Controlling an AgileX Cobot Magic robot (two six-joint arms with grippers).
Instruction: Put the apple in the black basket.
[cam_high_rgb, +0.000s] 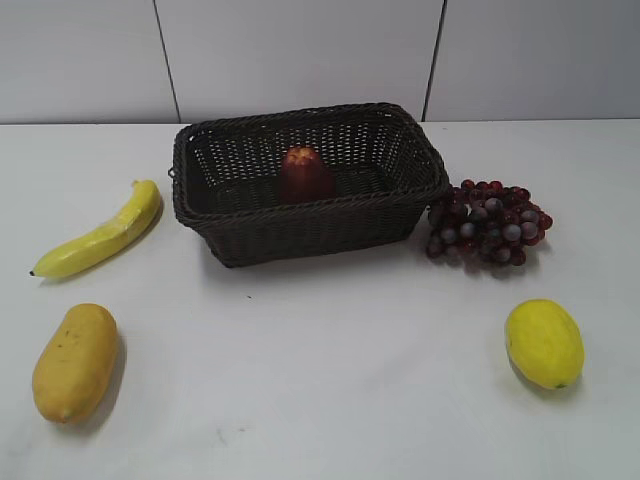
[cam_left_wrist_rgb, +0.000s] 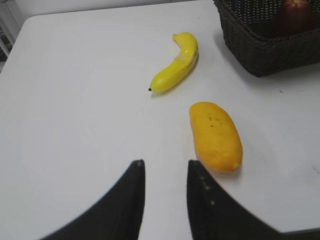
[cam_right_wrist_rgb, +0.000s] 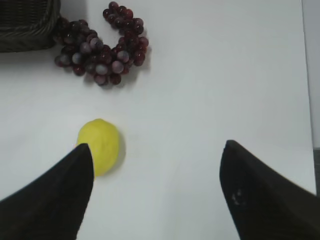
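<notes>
The dark red apple stands upright inside the black basket, near its middle, at the back centre of the table. It also shows in the left wrist view inside the basket. A corner of the basket shows in the right wrist view. My left gripper is empty, its fingers a little apart, over bare table near the mango. My right gripper is wide open and empty over the table beside the lemon. Neither gripper shows in the exterior view.
A banana and a mango lie left of the basket. A purple-red grape bunch touches the basket's right side. A lemon lies at the front right. A white wall stands behind the table.
</notes>
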